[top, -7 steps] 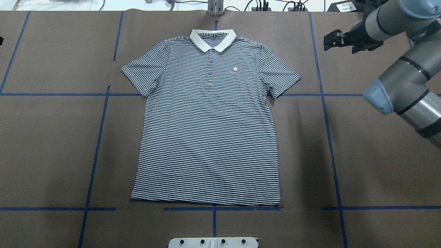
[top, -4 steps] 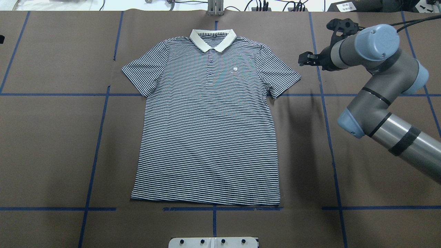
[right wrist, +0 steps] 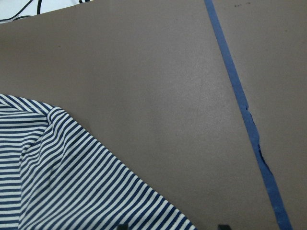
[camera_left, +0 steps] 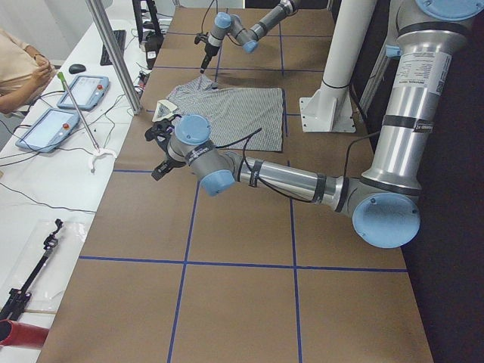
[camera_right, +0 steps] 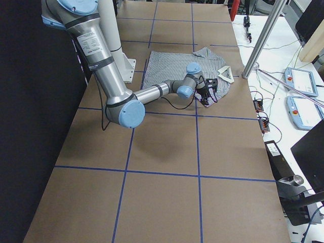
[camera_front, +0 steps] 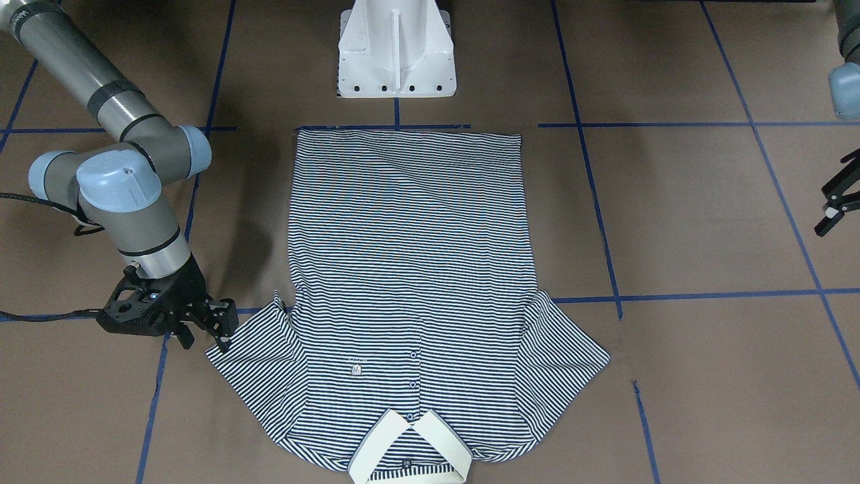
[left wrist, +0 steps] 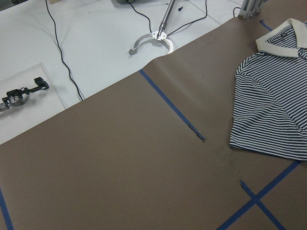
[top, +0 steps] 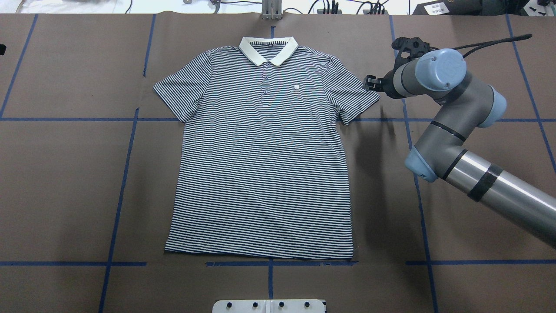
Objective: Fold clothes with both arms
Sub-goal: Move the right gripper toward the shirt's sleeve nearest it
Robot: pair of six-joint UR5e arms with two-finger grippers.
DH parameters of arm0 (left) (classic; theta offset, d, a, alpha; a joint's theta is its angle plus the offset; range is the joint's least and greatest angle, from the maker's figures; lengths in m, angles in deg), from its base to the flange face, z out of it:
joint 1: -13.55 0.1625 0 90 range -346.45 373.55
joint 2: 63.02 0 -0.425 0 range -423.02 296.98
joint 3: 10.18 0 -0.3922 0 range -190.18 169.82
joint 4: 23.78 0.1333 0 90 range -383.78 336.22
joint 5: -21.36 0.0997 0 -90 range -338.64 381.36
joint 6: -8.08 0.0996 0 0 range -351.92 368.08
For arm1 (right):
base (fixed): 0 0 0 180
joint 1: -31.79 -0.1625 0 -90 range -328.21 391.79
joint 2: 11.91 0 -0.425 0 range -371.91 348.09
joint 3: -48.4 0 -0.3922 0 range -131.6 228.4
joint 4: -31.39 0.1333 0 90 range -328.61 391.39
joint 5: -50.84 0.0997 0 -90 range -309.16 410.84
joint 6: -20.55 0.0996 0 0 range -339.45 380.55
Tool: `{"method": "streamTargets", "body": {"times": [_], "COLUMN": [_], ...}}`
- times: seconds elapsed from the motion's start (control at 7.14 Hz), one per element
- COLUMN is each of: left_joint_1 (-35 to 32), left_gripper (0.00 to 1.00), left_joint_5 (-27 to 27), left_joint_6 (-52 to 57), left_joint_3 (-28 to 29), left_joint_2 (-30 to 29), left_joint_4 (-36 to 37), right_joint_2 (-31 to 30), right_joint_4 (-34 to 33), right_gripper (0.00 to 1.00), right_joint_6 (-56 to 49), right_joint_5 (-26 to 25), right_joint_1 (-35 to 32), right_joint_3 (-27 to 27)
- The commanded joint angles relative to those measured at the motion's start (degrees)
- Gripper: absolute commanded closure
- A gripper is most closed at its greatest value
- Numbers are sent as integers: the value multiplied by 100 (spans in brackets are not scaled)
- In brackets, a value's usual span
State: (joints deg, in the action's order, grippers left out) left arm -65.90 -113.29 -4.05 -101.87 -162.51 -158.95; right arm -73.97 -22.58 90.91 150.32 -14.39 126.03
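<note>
The striped polo shirt lies flat and face up on the brown table cover, collar at the far edge, both sleeves spread. My right gripper hovers open at the edge of the sleeve on the robot's right. In the front-facing view this gripper has one finger at the sleeve's corner. The right wrist view shows that sleeve with two fingertips apart at the bottom edge and the sleeve's corner between them. My left gripper stands open, far from the shirt, off toward the table's left end.
The white pedestal base stands at the near edge behind the hem. Blue tape lines grid the cover. Beyond the far edge is a white bench with cables, tablets, a metal post and a seated person.
My right arm has swung in from the far right corner and brought its gripper left to the sleeve's edge. The shirt has not moved.
</note>
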Motion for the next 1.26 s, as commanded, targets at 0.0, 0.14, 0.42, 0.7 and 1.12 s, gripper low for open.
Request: {"method": "streamTargets", "body": {"times": [0.0, 0.14, 0.42, 0.7, 1.12], "left_joint_1": [0, 0, 0, 9, 0], "left_gripper": [0, 0, 0, 0, 0], "left_joint_5": [0, 0, -9, -9, -9], "left_joint_6": [0, 0, 0, 17, 26], "left_joint_3": [-6, -6, -6, -6, -7], "left_joint_2": [0, 0, 0, 9, 18], "left_joint_4": [-9, -9, -26, -26, -26], "right_joint_2": [19, 27, 45, 45, 89], "right_joint_4": [1, 1, 1, 1, -8], "right_gripper": [38, 46, 46, 50, 65], "right_joint_6": [4, 4, 4, 4, -5], "right_joint_5": [-104, -156, -165, -165, -174], "right_joint_1": [109, 127, 136, 145, 145], "right_joint_3": [-195, -265, -292, -327, -380]}}
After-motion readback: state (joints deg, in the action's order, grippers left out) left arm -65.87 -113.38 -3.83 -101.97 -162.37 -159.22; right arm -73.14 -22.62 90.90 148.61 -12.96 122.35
